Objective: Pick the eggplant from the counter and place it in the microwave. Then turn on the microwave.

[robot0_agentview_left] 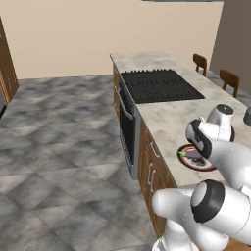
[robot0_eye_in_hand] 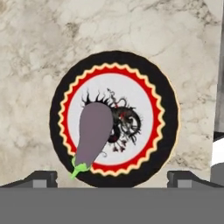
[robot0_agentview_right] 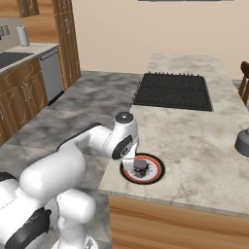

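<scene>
The eggplant (robot0_eye_in_hand: 94,131) is dull purple with a green stem end. It lies on a round red-rimmed plate (robot0_eye_in_hand: 168,113) with a black pattern, on the beige marbled counter (robot0_eye_in_hand: 39,52). My gripper (robot0_eye_in_hand: 113,178) hangs open straight above the plate, one fingertip (robot0_eye_in_hand: 41,177) on each side, with nothing between them. From the left base view the eggplant (robot0_agentview_left: 190,154) peeks out under my hand near the counter's front edge. The right base view shows the gripper (robot0_agentview_right: 140,168) over the plate (robot0_agentview_right: 158,170). The microwave is out of view.
A black ridged cooktop (robot0_agentview_left: 159,84) sits further along the counter (robot0_agentview_left: 166,117), with a dark-fronted oven (robot0_agentview_left: 127,127) below it. A dark grey object (robot0_agentview_right: 243,141) stands at the counter's right edge. Two wooden chairs (robot0_agentview_left: 229,81) stand behind the island. Open tiled floor lies to the left.
</scene>
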### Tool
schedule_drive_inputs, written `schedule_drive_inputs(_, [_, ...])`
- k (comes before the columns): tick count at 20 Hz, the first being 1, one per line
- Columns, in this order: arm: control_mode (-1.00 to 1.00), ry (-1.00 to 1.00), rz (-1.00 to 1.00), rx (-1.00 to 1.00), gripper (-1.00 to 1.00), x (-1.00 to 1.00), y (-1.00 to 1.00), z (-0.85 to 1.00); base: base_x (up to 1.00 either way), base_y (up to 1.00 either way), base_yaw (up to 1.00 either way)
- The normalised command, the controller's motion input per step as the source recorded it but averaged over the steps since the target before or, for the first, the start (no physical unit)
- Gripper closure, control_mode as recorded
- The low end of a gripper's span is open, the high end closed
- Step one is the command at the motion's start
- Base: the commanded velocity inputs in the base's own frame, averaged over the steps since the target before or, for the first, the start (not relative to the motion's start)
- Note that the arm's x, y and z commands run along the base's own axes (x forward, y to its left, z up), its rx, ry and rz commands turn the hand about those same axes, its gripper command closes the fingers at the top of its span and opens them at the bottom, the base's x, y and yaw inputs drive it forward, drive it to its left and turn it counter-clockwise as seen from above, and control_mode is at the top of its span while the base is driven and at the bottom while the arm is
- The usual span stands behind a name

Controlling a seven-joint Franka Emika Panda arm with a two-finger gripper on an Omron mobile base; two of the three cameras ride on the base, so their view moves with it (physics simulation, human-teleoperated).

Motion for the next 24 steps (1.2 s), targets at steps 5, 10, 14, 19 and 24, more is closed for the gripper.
schedule_drive_inputs(5, [-1.00, 0.00, -0.03, 0.00, -1.00, 0.27, 0.00, -0.25, 0.00, 0.00, 0.00])
schedule_drive_inputs(10, [-1.00, 0.00, -0.03, 0.00, -1.00, 0.19, -0.05, -0.20, 0.00, 0.00, 0.00])
schedule_drive_inputs(14, [-1.00, 0.00, -0.04, 0.00, -1.00, 0.14, -0.10, -0.20, 0.00, 0.00, 0.00])
schedule_drive_inputs(19, [-1.00, 0.04, -0.04, 0.00, -1.00, 0.08, -0.11, -0.13, 0.00, 0.00, 0.00])
schedule_drive_inputs(24, [-1.00, 0.03, -0.03, 0.00, -1.00, 0.20, -0.08, -0.13, 0.00, 0.00, 0.00])
